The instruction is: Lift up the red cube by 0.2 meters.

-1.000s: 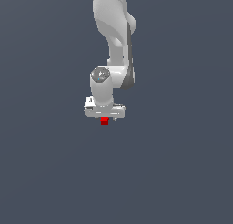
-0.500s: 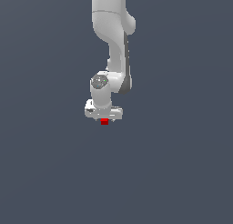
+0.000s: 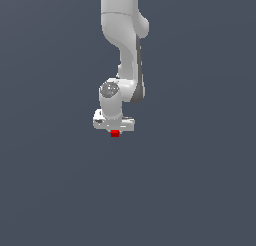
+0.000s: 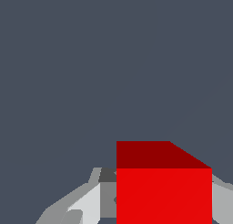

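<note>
The red cube (image 3: 115,133) is a tiny bright red block just under the white hand of the arm in the exterior view. My gripper (image 3: 114,129) points straight down over it, and the hand hides its fingers there. In the wrist view the red cube (image 4: 164,191) fills the space between the two grey fingers (image 4: 107,198), which lie against its two sides. The gripper (image 4: 164,205) is shut on the cube. I cannot tell whether the cube rests on the ground or hangs just above it.
The plain dark grey-blue ground (image 3: 200,190) runs in every direction with no other object in view. The white arm (image 3: 122,35) rises straight up behind the hand.
The hand has come down onto the cube and the upper arm has bent forward. The cube stays at the same spot in the exterior view.
</note>
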`<state>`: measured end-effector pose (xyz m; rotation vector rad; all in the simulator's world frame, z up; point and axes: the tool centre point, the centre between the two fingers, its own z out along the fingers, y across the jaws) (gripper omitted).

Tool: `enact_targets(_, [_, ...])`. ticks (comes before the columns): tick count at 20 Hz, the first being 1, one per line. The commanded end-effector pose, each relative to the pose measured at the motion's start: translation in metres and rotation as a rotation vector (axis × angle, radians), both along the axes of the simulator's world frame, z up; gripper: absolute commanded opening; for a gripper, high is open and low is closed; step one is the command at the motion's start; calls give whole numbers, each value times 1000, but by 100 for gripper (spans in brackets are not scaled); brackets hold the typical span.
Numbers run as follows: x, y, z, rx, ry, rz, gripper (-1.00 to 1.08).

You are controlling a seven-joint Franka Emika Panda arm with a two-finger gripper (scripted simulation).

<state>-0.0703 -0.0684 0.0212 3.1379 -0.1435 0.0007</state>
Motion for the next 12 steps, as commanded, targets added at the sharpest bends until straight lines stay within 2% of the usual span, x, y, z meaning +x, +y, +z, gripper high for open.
enact_targets(1, [0,0,0,0,0,0,-100])
enact_targets(12, [-1,0,31,0,0,0,-100])
